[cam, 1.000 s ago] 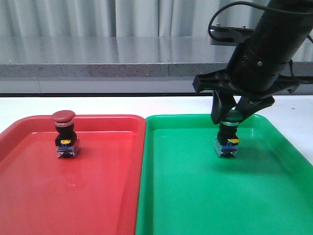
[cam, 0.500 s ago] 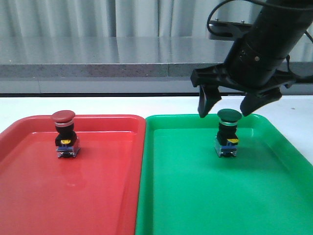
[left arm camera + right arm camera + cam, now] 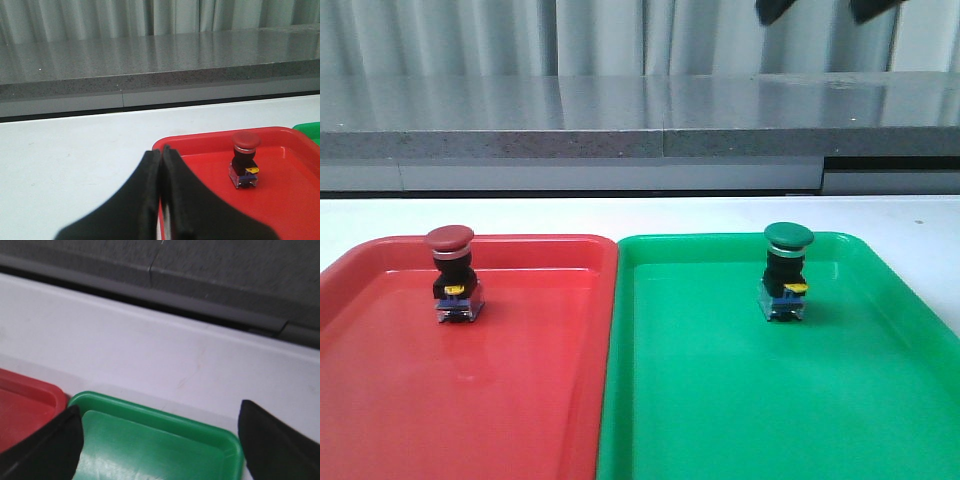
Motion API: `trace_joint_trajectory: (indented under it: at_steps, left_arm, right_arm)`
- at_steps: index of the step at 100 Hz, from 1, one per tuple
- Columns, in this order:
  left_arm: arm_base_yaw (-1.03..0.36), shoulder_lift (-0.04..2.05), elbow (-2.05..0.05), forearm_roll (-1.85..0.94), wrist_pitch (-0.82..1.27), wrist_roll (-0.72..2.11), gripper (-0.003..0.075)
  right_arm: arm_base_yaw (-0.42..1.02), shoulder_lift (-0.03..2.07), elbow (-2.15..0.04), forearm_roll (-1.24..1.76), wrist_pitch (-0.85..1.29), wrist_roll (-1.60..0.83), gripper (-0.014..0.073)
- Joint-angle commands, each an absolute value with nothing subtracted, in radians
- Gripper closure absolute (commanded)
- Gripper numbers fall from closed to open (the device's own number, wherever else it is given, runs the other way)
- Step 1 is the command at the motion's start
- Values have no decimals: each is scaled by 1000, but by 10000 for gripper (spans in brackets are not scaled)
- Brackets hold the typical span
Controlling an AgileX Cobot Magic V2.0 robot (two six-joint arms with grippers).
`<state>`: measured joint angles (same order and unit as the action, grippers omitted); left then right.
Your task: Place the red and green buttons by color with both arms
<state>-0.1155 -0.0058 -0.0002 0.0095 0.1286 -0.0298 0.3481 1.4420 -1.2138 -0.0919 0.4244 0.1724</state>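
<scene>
Both buttons stand in their matching trays.

The red button (image 3: 450,240) stands in the red tray (image 3: 380,400), left end effector (image 3: 162,200) clenched empty. The green button (image 3: 788,238) stands in the green tray (image 3: 720,420), right end effector (image 3: 160,440) spread empty above. A bump could tip them.

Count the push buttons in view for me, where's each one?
2. The red button stands upright in the red tray; the green button stands upright in the green tray. None seem hidden.
</scene>
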Motion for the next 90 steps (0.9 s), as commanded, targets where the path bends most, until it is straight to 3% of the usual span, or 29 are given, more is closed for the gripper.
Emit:
trace_joint_trajectory:
  at_steps: [1,63,73,90]
  left_arm:
    - [-114,-39,26,7,45,-32,739]
    - [-114,-39,26,7,45,-32,739]
    - [-114,-39,26,7,45,-32,739]
    - [-114,-39,26,7,45,-32,739]
  right_arm:
    - [317,1324,-1227,-146,388,172,-31]
    - [241,656,-656,-171,344,172,-16]
    - [241,539,-589,-176,347,172,82]
    - [241,405,-521,-178,347,172,423]
